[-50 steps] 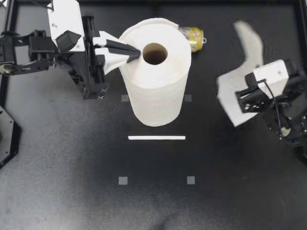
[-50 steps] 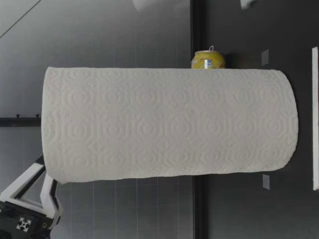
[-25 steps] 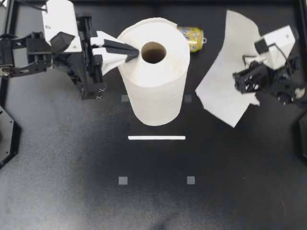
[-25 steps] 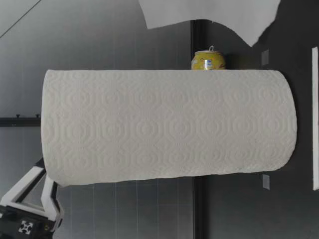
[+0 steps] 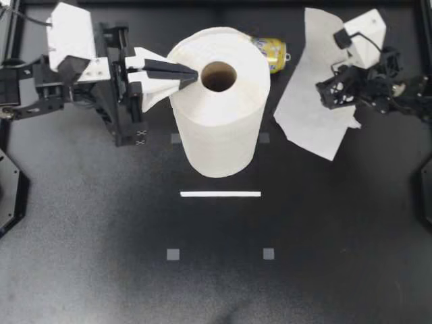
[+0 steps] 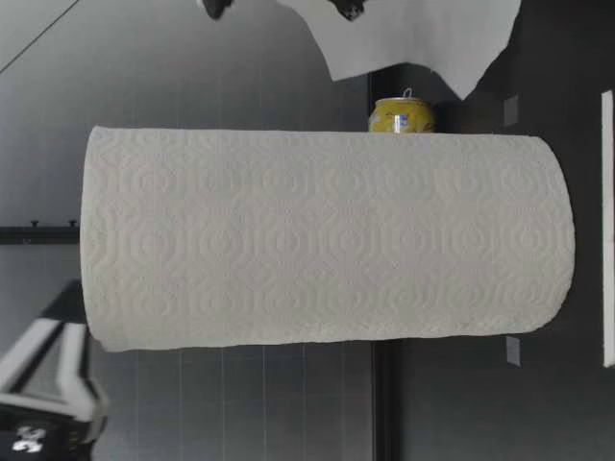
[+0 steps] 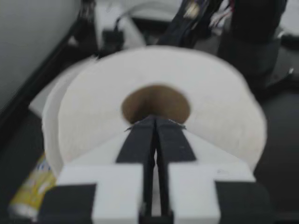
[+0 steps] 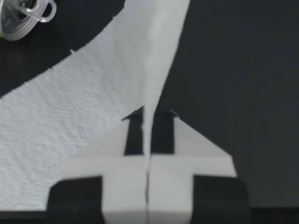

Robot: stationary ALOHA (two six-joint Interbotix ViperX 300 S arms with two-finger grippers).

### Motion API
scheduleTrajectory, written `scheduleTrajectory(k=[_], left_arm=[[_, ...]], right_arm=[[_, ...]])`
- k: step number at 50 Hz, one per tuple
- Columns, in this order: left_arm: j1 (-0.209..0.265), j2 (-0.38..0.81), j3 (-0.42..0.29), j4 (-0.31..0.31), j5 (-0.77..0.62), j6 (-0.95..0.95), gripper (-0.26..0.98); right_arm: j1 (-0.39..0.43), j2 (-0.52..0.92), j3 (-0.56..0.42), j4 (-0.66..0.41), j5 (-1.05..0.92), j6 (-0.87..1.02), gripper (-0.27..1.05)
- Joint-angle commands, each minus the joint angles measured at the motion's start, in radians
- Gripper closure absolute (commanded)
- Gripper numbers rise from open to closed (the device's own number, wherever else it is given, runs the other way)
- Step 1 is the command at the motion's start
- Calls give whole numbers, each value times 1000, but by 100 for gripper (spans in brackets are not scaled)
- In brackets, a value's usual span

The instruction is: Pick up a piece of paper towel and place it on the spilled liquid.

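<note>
Top view: my left gripper (image 5: 189, 73), fingers pressed together on nothing, is holding its tips at the core rim of the paper towel roll (image 5: 219, 128), upper centre. My right gripper (image 5: 329, 94), upper right, is pinching a torn paper towel sheet (image 5: 307, 111).

Low view: the sheet (image 6: 423, 34) is hanging beyond the roll, beside the can (image 6: 402, 115).

Right wrist view: the sheet (image 8: 70, 126) is sitting clamped between closed fingers.

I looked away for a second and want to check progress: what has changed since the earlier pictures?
My right gripper, shut on the torn paper towel sheet, carried it across the table toward the can, and the sheet now hangs spread out. My left gripper stayed shut, with its tips on the paper towel roll. The roll and the can did not move.
</note>
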Motion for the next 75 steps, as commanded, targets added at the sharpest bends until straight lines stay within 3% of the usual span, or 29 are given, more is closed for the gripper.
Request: scheduleTrajectory(k=[1,16,45,52,68,75], left_arm=[[-3,-34,-9,3,-26,-2,68],[-3,-104,26,3,-106,-6,68],[-3,-150,60,3,-107,-8,68],[-3,-152,60,3,-106,-8,68],[-3,-152,57,2,-106,-8,68],[-5,-152,55,3,-104,-8,68]], right_arm=[[-23,15,-38,-3,-3,-9,93],[-69,77,-100,-6,-40,-84,93],[-107,126,-167,17,-123,-284,89],[-106,127,-167,17,-121,-288,76],[-107,123,-187,49,23,-301,6],[-106,118,-189,60,127,-324,4]])
